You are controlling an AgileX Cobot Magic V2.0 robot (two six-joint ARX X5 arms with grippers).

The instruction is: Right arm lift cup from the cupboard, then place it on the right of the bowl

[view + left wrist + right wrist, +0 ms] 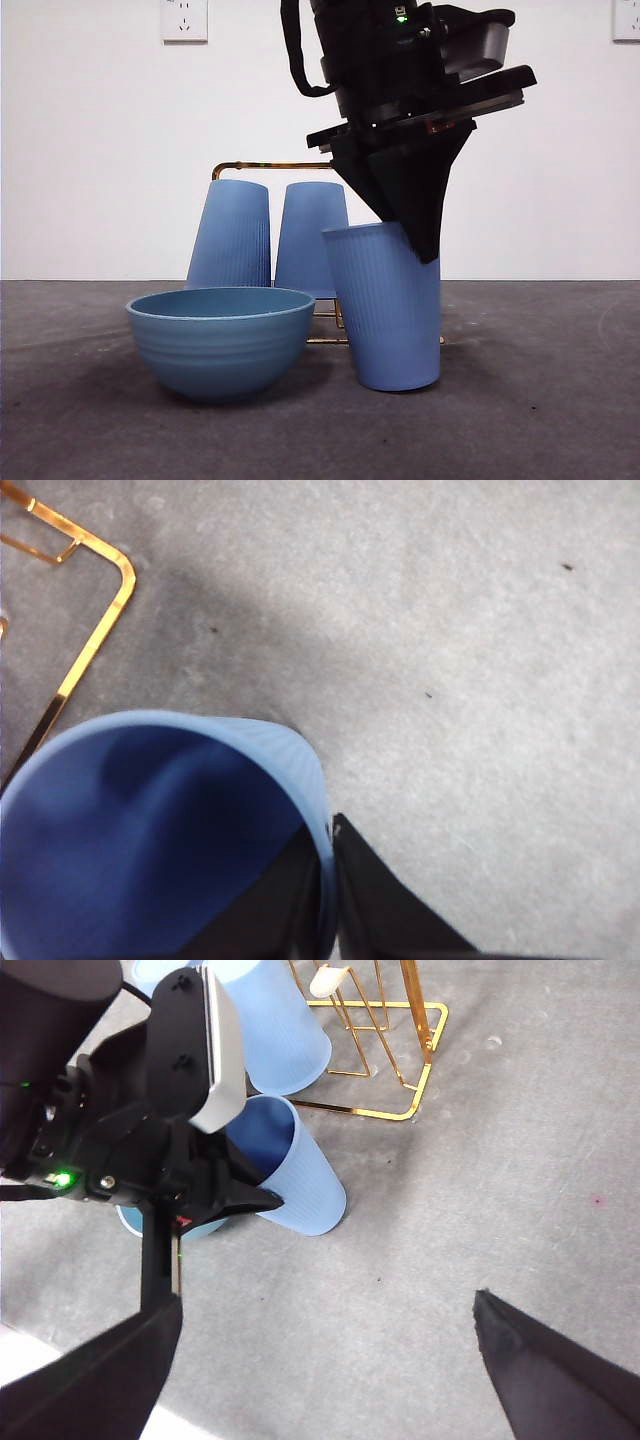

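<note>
You get even, soft overhead light with faint shadows under the bowl (220, 338) and cup (385, 305), while your left wrist view blurs the near cup rim and glints on the cupboard (95, 640).

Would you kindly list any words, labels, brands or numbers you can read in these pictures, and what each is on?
No text can be read in any view.
The cup, bowl and gold rack are plain.
The wall sockets show slots only, no lettering.
The left end effector, shut on the cup's rim, shows a green light but no label.
The right end effector is unmarked.
</note>
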